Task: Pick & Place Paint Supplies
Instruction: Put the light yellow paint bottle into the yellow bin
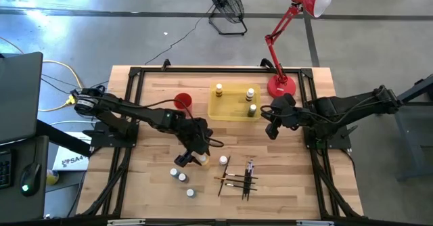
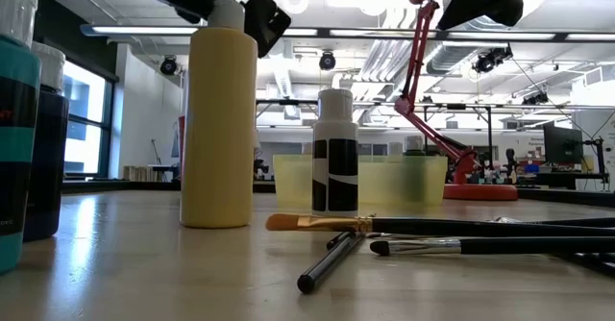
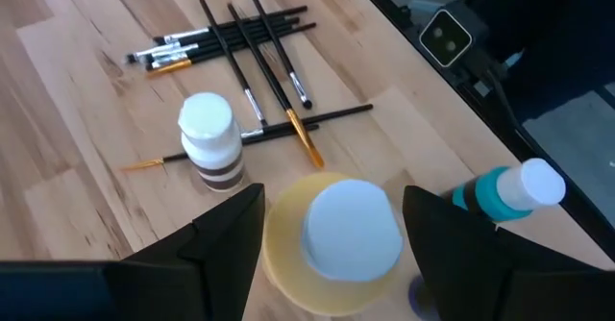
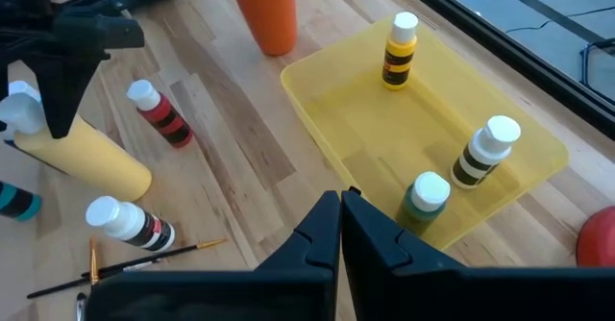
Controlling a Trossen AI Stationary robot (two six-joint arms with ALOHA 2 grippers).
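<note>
Left claw [image 3: 332, 234] sits over the near-centre of the light wooden desk [image 1: 298, 185], fingers spread wide to either side of the white cap of a tall pale-yellow plastic bottle [image 2: 219, 129]. From the left wrist view there is a gap between each finger and the cap; the bottle stands upright on the desk, not lifted.

Just right of it stands a smaller white-capped bottle with a dark-and-white banded body [image 2: 334, 153], also upright. A teal-bodied bottle with a white cap [image 3: 509, 190] stands close by on the left claw's other side. Three small white-capped bottles [image 1: 181, 177] are grouped at the near left of the desk.

A loose pile of thin dark-handled paintbrushes [image 1: 240, 178] lies flat, crossed over one another, near and to the right of the yellow bottle; one has an orange bristle tip [image 2: 288, 222].

The flat translucent yellow tray [image 1: 226, 109] sits at the far centre. Three small bottles stand upright in it: a yellow-bodied one with dark bands [image 4: 401, 51], a white-capped one with dark bands [image 4: 486, 151], and a green-bodied one [image 4: 424, 201]. An orange-red cup [image 1: 183, 102] stands just left of the tray.

Right claw [image 4: 342, 227] hangs just right of the tray with its fingers fully closed, nothing between them. A red desk lamp [image 1: 281, 85] stands at the far right.
</note>
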